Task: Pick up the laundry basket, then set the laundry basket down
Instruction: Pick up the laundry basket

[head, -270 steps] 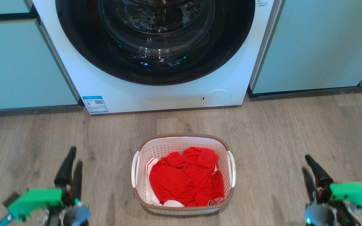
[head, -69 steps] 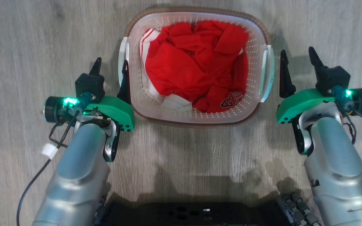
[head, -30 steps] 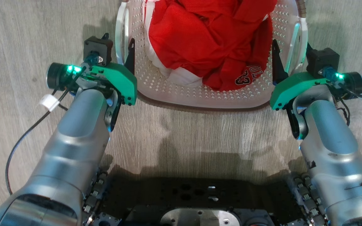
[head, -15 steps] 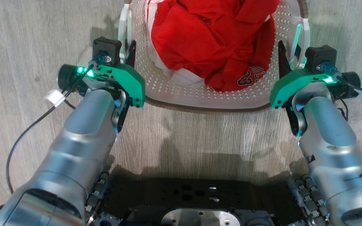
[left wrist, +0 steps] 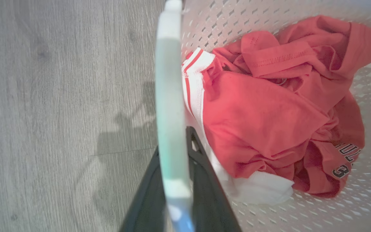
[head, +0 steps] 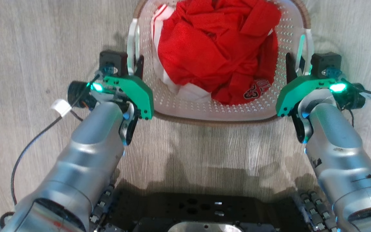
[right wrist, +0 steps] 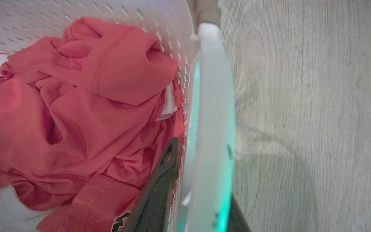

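White laundry basket (head: 204,108): one, two handles (head: 133,38); left tool (head: 133,61), right tool (head: 299,59) each clamped on one.

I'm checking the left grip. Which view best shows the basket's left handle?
The left wrist view: the laundry basket's left handle runs between the left gripper's two fingers. The head view shows it from above, smaller, its near end in the gripper. The right wrist view shows the opposite handle.

Perforated plastic laundry basket (head: 185,106); matt wood-grain floor (head: 27,48)
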